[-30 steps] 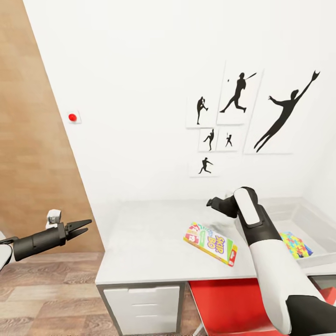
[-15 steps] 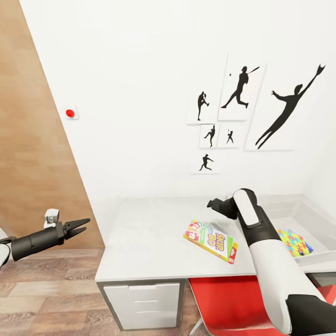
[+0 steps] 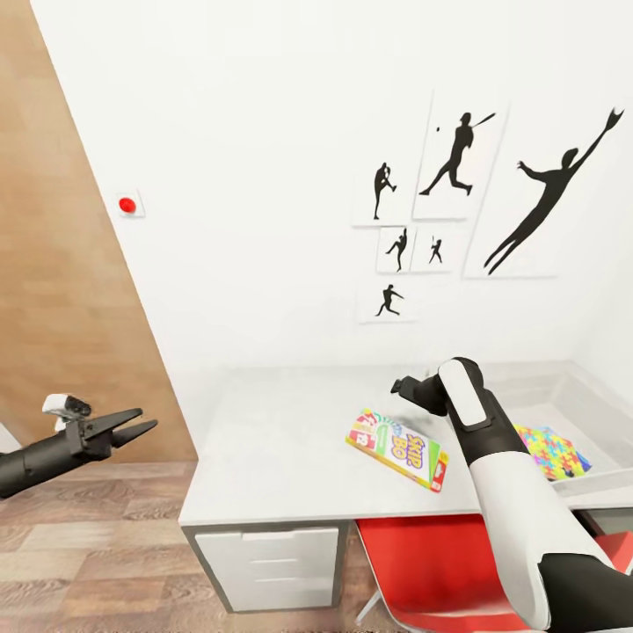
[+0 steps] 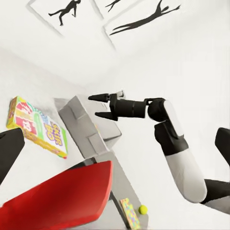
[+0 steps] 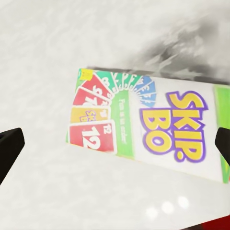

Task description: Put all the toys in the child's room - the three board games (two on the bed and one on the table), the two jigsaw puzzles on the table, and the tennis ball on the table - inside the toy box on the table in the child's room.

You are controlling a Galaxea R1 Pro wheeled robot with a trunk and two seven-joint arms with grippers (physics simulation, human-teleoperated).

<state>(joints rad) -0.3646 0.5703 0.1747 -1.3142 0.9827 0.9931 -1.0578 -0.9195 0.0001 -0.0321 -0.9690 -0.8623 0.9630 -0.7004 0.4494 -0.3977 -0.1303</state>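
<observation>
Lower right gripper [image 4: 103, 106], fingers spread and empty, squarely astride Skip-Bo box [image 3: 397, 447]; pinch across narrow width; left gripper [image 3: 132, 424] parted.

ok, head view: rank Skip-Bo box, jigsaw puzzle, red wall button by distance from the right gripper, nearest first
1. Skip-Bo box: on the table, just below the right gripper.
2. jigsaw puzzle: in the toy box, on the gripper's right.
3. red wall button: high on the wall, far to its left.
</observation>
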